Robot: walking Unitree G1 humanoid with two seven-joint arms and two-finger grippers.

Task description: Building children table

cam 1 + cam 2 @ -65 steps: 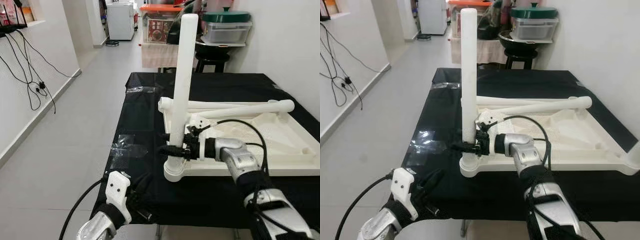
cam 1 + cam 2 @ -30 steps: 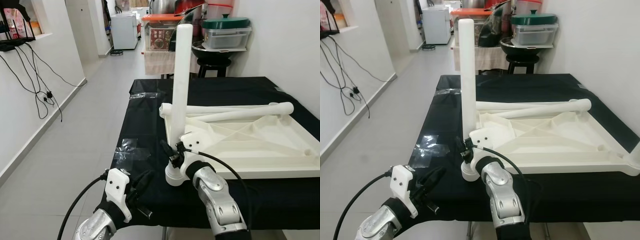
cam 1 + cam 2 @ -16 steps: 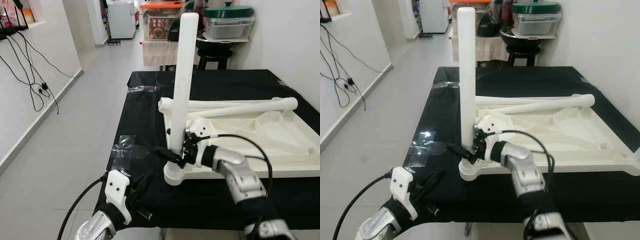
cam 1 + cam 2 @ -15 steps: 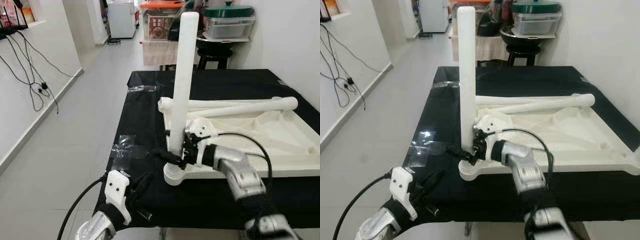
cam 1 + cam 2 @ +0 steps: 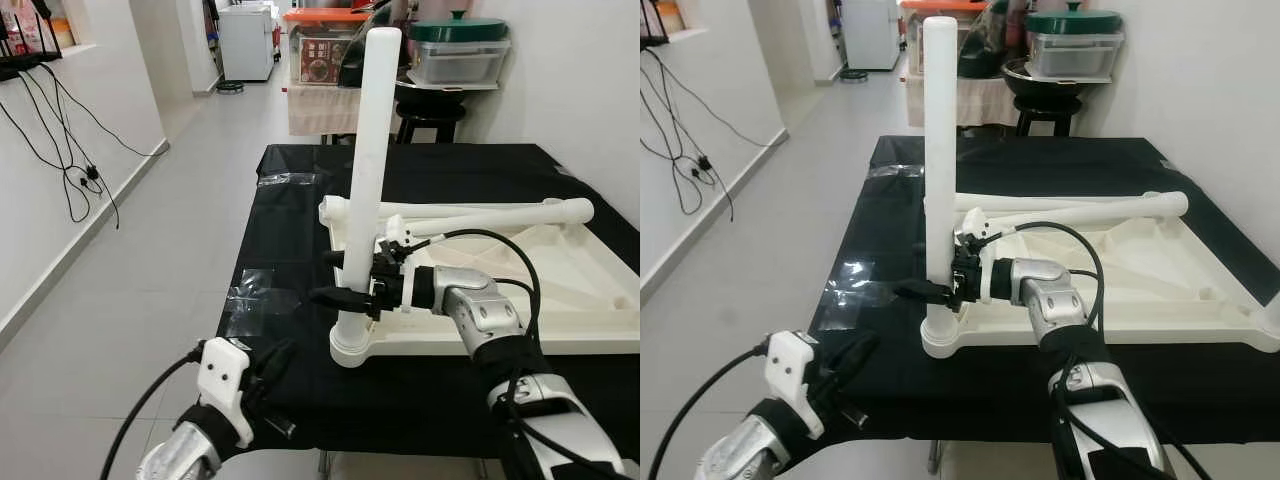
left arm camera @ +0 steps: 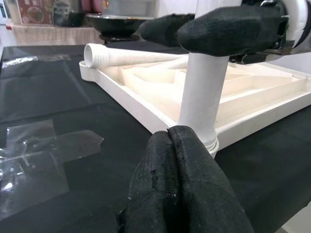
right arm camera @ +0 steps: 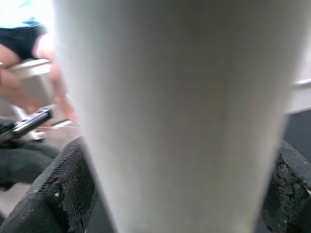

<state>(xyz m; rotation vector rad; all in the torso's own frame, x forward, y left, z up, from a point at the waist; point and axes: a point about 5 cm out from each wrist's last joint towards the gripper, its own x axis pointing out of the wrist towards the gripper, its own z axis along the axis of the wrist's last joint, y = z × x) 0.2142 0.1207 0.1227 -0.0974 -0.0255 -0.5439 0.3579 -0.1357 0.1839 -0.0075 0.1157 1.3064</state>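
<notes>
One upright white leg [image 5: 367,180], seated in the tabletop [image 5: 560,290] corner socket, is clasped by the right gripper [image 5: 345,280]; seen from the right wrist, a seated person [image 7: 29,58]. Left gripper [image 6: 182,189] pressed closed, empty.

The far right side of the white tabletop [image 5: 600,300] is being cut off by the edge of the left eye view. The lower stretch of the upright leg [image 5: 365,180] is being partly covered by the right gripper [image 5: 345,280], one black finger being hidden behind the tube. In the right wrist view the leg [image 7: 180,116] is being rendered as a blurred pale mass, with both ends cropped away. Behind it a seated person [image 7: 29,63] is being cut off at the frame edge and blurred. The left gripper [image 6: 182,189] is being cropped at the bottom of its own wrist view.
</notes>
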